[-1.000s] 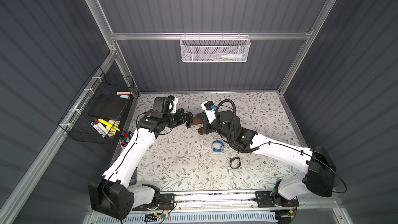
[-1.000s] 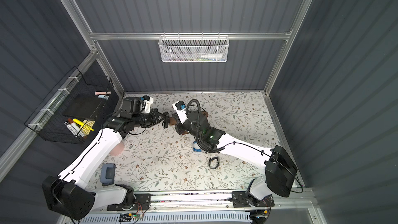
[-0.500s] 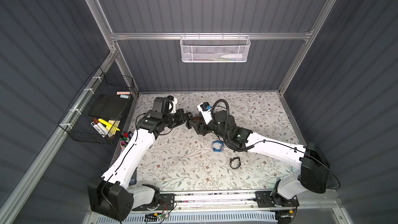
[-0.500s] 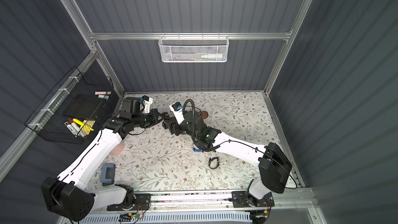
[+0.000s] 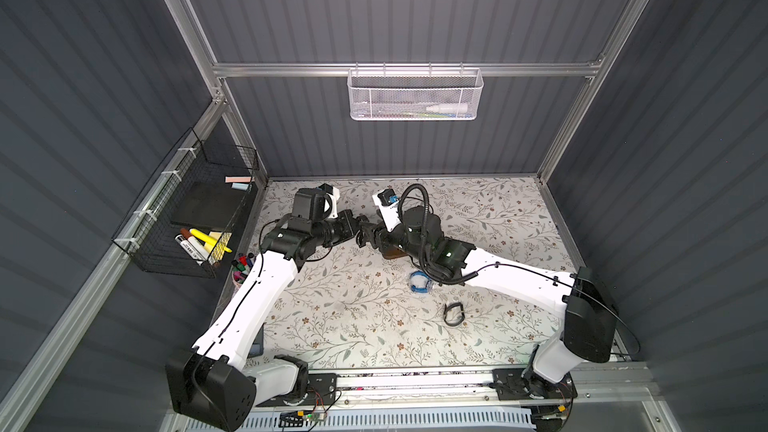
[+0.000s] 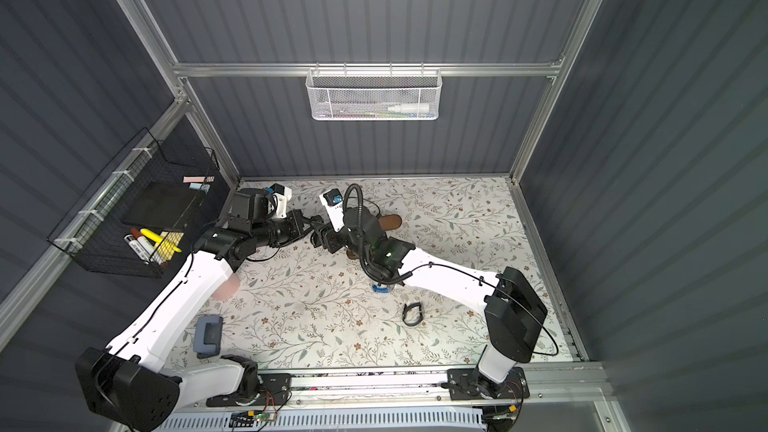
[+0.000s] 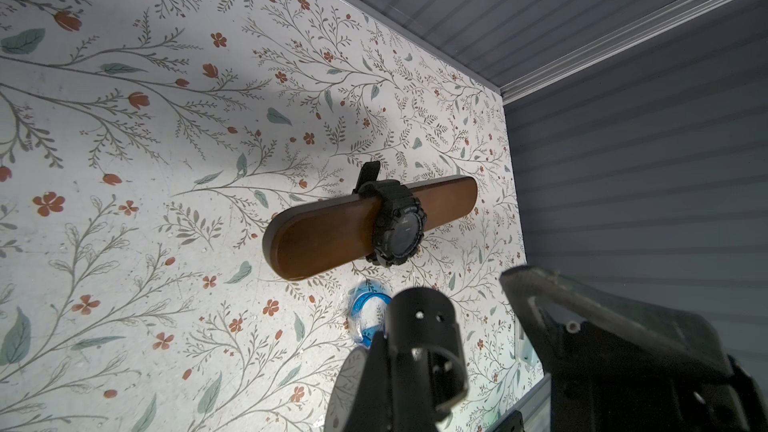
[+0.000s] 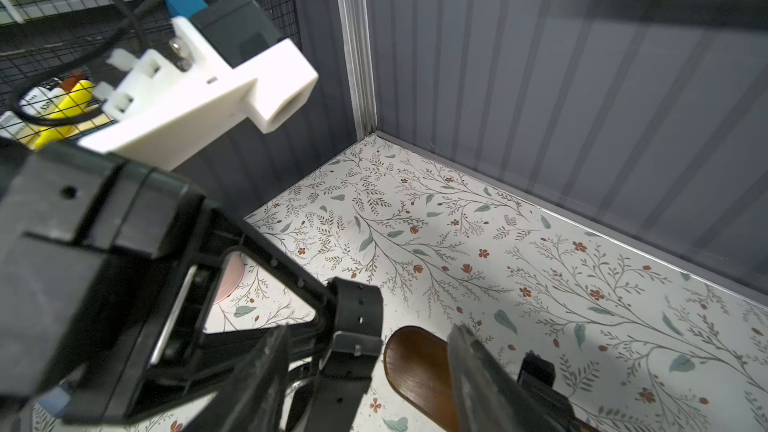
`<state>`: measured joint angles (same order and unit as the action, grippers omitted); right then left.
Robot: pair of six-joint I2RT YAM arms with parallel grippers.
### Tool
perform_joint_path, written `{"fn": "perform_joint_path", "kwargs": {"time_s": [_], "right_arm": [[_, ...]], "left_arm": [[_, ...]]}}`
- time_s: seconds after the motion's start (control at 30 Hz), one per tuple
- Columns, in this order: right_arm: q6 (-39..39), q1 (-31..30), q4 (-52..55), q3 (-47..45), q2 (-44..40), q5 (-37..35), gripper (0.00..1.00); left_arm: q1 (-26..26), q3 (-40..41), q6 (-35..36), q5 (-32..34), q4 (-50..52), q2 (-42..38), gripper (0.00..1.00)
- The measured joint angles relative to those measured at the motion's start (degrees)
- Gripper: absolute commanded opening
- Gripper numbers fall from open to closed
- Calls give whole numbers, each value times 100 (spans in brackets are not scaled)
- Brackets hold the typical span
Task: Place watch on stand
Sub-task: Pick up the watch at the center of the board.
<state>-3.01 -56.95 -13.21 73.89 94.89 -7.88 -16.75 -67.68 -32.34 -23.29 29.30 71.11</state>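
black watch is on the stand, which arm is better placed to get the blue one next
Probably right: the blue plastic-strap watch lies on the floral table by the right forearm, and the right gripper has its fingers apart; the left gripper is shut.

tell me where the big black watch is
In the left wrist view the black watch wraps around the stand, off-centre on its bar, near the blue watch.

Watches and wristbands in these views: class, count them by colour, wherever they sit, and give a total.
Black: 3 (black watch round the stand; black band on the table; black-strapped watch in the left gripper)
Blue: 1 (blue band on the table)
Total: 4
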Motion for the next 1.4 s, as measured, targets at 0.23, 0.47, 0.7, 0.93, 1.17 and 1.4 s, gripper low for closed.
{"fn": "perform_joint_path", "kwargs": {"time_s": [0.23, 0.47, 0.7, 0.93, 1.17, 1.4], "right_arm": [[15, -17, 262, 407, 337, -186, 55], [81, -72, 492, 509, 459, -426, 45], [140, -81, 516, 540, 518, -612, 22], [127, -81, 507, 570, 542, -597, 0], [133, -48, 730, 649, 542, -448, 0], [175, 459, 1685, 1097, 492, 420, 0]], "left_arm": [[0, 0, 0, 136, -15, -2, 0], [0, 0, 0, 341, -22, -20, 0], [0, 0, -2, 385, -24, -22, 0], [0, 17, -2, 387, -79, -70, 0], [0, 74, 131, 387, -68, -168, 36], [0, 28, 914, 474, 216, -380, 59]]}}
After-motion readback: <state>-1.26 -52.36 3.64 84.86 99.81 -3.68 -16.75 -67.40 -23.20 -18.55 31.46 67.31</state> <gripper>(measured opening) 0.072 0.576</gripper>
